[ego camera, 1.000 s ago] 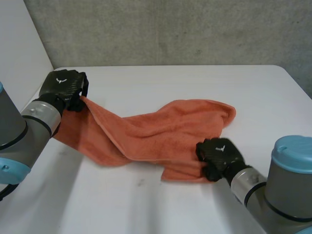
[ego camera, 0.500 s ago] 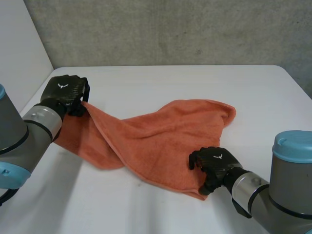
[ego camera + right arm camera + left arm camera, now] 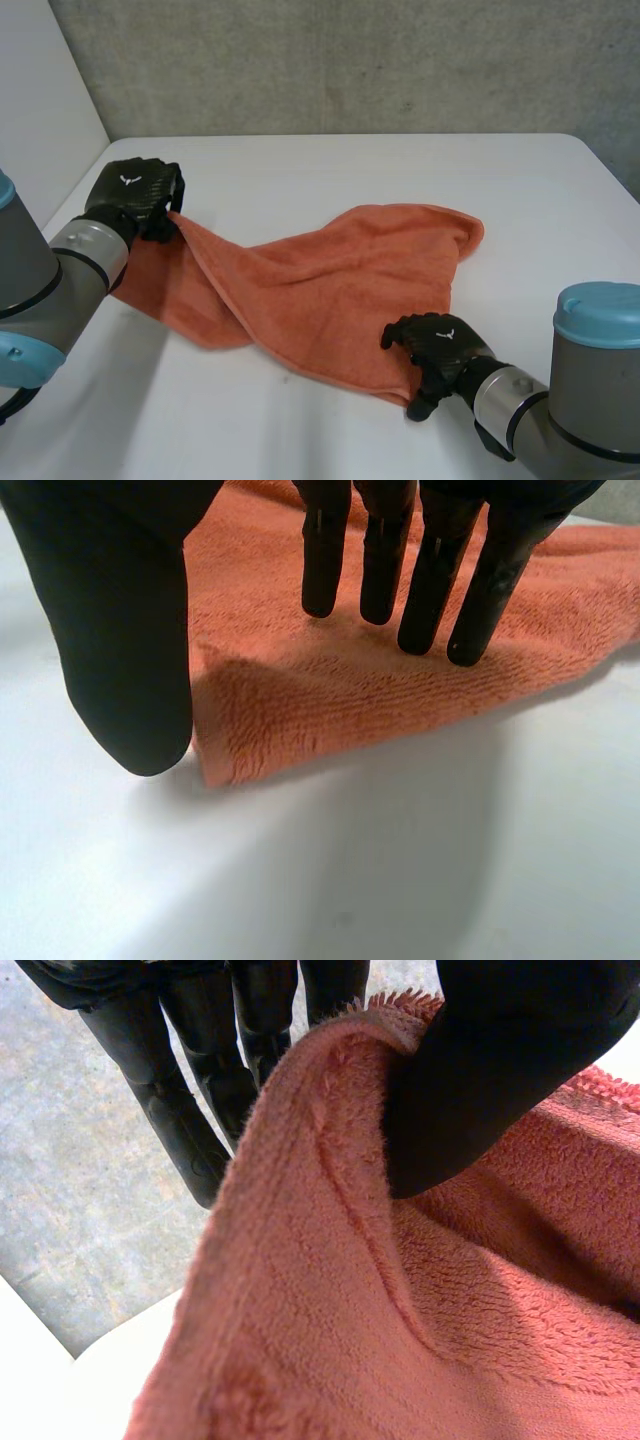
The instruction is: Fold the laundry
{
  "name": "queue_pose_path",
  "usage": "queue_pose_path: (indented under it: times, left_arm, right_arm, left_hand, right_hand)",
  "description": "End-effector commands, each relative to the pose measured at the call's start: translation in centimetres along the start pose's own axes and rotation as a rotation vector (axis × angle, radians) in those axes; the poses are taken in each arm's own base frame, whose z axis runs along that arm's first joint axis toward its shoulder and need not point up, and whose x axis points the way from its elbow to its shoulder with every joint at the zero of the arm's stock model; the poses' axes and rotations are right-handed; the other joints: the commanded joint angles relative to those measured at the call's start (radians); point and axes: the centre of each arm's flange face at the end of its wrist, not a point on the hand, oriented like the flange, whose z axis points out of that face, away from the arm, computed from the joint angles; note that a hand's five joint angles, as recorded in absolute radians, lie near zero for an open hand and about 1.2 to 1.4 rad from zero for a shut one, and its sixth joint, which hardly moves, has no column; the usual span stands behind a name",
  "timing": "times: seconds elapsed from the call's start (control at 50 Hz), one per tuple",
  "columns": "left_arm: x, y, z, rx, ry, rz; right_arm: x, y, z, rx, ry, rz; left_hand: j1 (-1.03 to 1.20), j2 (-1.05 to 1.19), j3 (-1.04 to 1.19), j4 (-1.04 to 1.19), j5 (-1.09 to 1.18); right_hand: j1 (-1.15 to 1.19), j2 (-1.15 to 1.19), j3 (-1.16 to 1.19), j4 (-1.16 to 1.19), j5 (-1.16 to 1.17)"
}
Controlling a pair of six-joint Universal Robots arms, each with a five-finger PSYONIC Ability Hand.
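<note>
An orange towel [image 3: 340,270] lies rumpled across the middle of the white table [image 3: 330,165]. My left hand [image 3: 135,195] is shut on its far left corner and holds that corner a little above the table. In the left wrist view the thumb [image 3: 480,1070] pinches the towel's edge [image 3: 330,1260] against the fingers [image 3: 180,1110] behind it. My right hand [image 3: 435,345] is open at the towel's near right corner. In the right wrist view its straight fingers [image 3: 430,570] hover over the flat corner [image 3: 300,710], and the thumb [image 3: 120,630] stands beside it.
A grey concrete wall runs behind the table, and a pale wall stands at the left. Bare tabletop [image 3: 540,200] stretches to the right of the towel and along the front. The table's right edge is near my right arm.
My right hand has opened and let go of the towel's near right corner, which now lies flat and spread toward the front. The left hand keeps its grip, slightly lower than before.
</note>
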Motion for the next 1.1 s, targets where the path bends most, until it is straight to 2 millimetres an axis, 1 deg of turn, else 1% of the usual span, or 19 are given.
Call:
queue_pose_path:
  times: [0.02,0.16,0.26,0.32,0.36,0.5,0.56,0.58,0.64,0.74,0.8,0.86,0.9,0.94,0.98,1.02,1.04,1.08,1.1]
  left_arm:
    - [0.1,0.0,-0.1,-0.002,0.002,-0.001]
    - [0.1,0.0,-0.1,-0.004,0.002,-0.001]
    - [0.1,0.0,-0.1,-0.004,0.002,-0.001]
    - [0.0,0.1,-0.1,-0.004,0.001,-0.001]
    - [0.0,0.1,-0.1,-0.005,0.001,-0.001]
    - [0.2,0.4,-0.4,-0.021,0.008,-0.002]
    - [0.4,0.7,-0.7,-0.036,0.016,-0.002]
    - [0.7,1.0,-1.1,-0.056,0.025,-0.002]
    - [1.1,1.5,-1.8,-0.099,0.043,0.007]
    - [1.6,2.1,-3.6,-0.200,0.082,0.074]
    - [2.1,3.1,-4.2,-0.255,0.113,0.129]
    - [2.5,4.0,-4.2,-0.278,0.135,0.167]
    - [2.8,5.3,-3.3,-0.303,0.151,0.199]
    - [2.7,5.6,-2.3,-0.291,0.151,0.222]
    - [2.3,4.7,-0.1,-0.218,0.121,0.259]
    - [2.0,3.5,1.4,-0.150,0.100,0.276]
    - [2.0,3.5,1.4,-0.150,0.100,0.276]
    - [1.1,-1.1,4.1,0.044,0.037,0.301]
    - [0.4,-4.8,5.3,0.190,-0.013,0.308]
  right_arm:
    - [0.1,0.0,0.2,0.012,0.003,-0.006]
    - [0.4,0.4,1.4,0.021,0.013,-0.016]
    - [0.6,-0.1,1.8,0.052,0.017,-0.026]
    - [0.6,-0.4,1.9,0.071,0.021,-0.033]
    - [0.7,-0.5,2.1,0.078,0.022,-0.037]
    - [1.1,-1.8,1.8,0.112,0.049,-0.069]
    - [1.1,-4.5,0.1,0.173,0.079,-0.168]
    - [1.0,-4.8,-0.4,0.164,0.080,-0.194]
    - [1.4,-5.5,-2.0,0.073,0.091,-0.301]
    - [2.4,-5.0,-3.5,-0.120,0.084,-0.411]
    - [3.0,-4.9,-3.6,-0.184,0.090,-0.462]
    - [3.9,-5.1,-2.6,-0.198,0.125,-0.483]
    - [4.8,-5.8,-1.4,-0.182,0.166,-0.491]
    - [5.2,-6.8,-0.6,-0.143,0.195,-0.506]
    - [6.1,-9.2,0.5,-0.065,0.254,-0.528]
    - [6.8,-11.4,1.1,0.006,0.302,-0.543]
    - [7.2,-12.7,1.4,0.048,0.332,-0.551]
    - [8.5,-19.4,1.4,0.284,0.474,-0.580]
    - [8.7,-21.3,1.0,0.362,0.511,-0.588]
  left_hand:
    - [0.264,0.199,0.203,0.200,0.262]
    - [0.264,0.199,0.203,0.200,0.262]
    - [0.264,0.199,0.203,0.200,0.262]
    - [0.264,0.199,0.203,0.200,0.262]
    - [0.264,0.199,0.203,0.200,0.262]
    - [0.264,0.199,0.203,0.200,0.262]
    - [0.264,0.199,0.203,0.200,0.262]
    - [0.264,0.199,0.203,0.200,0.262]
    - [0.264,0.199,0.203,0.200,0.262]
    - [0.264,0.199,0.203,0.200,0.262]
    - [0.264,0.199,0.203,0.200,0.262]
    - [0.264,0.199,0.203,0.200,0.262]
    - [0.264,0.199,0.203,0.200,0.262]
    - [0.264,0.199,0.203,0.200,0.262]
    - [0.264,0.199,0.203,0.200,0.262]
    - [0.264,0.199,0.203,0.200,0.262]
    - [0.264,0.199,0.203,0.200,0.262]
    - [0.264,0.199,0.203,0.200,0.262]
    - [0.264,0.199,0.203,0.200,0.262]
  right_hand:
    - [0.140,0.085,0.092,0.102,0.099]
    - [0.295,0.240,0.248,0.257,0.255]
    - [0.562,0.507,0.515,0.524,0.522]
    - [0.779,0.724,0.732,0.741,0.739]
    - [1.007,0.952,0.960,0.969,0.967]
    - [1.008,0.953,0.961,0.970,0.967]
    - [1.008,0.953,0.961,0.970,0.967]
    - [1.008,0.953,0.961,0.970,0.967]
    - [1.008,0.953,0.961,0.970,0.967]
    - [1.008,0.953,0.961,0.970,0.967]
    - [1.008,0.953,0.961,0.970,0.967]
    - [1.008,0.953,0.961,0.970,0.967]
    - [1.008,0.953,0.961,0.970,0.967]
    - [1.008,0.953,0.961,0.970,0.967]
    - [1.008,0.953,0.961,0.970,0.967]
    - [1.008,0.953,0.961,0.970,0.967]
    - [1.008,0.953,0.961,0.970,0.967]
    - [1.008,0.953,0.961,0.970,0.967]
    - [1.008,0.953,0.961,0.970,0.967]
